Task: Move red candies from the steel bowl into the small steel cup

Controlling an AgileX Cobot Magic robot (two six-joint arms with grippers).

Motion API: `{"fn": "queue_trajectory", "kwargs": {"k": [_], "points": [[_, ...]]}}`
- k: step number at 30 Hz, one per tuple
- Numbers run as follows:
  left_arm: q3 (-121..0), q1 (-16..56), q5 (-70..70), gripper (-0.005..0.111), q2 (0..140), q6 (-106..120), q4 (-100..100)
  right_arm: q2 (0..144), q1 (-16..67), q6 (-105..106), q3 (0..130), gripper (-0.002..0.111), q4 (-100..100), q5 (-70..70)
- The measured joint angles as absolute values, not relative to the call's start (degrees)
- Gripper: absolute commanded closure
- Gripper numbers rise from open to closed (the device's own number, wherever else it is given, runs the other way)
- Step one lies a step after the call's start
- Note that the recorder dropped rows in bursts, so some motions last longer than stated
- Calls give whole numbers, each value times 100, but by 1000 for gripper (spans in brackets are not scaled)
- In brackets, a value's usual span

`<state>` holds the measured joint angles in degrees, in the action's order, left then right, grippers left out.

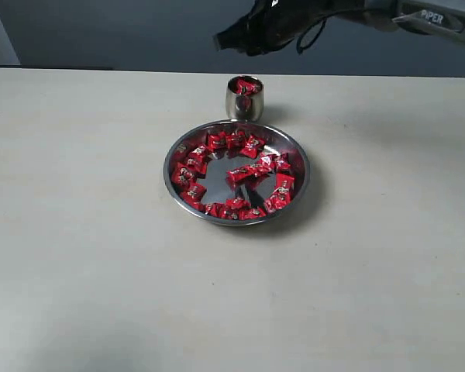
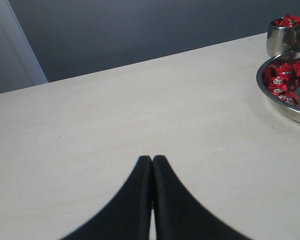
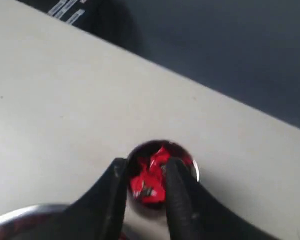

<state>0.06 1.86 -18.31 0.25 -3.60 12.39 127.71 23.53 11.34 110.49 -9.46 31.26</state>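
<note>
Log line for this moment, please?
right gripper: open over small steel cup | left gripper: shut | red candies: mostly in steel bowl

"PIPER" — printed on right arm (image 1: 432,15), grey housing. Markings on red candies (image 1: 240,174) — unreadable.

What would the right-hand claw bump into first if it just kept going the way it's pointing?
Most likely the red candies heaped in the small steel cup: the right gripper has its open jaws framing the cup's mouth. Its fingers might clip the rim first; depth is hard to judge.
</note>
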Motion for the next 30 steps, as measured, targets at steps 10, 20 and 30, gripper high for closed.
{"fn": "queue_trajectory", "kwargs": {"k": [10,20,30], "points": [[6,186,-1831,106,25,-360,1239,12775,2353,1477,11049,81,-1475,5840],[6,186,-1831,106,25,-360,1239,13283,2353,1969,11049,69,-2131,6519],[6,186,-1831,106,25,-360,1239,13585,2353,2228,11049,65,-2298,6722]]}}
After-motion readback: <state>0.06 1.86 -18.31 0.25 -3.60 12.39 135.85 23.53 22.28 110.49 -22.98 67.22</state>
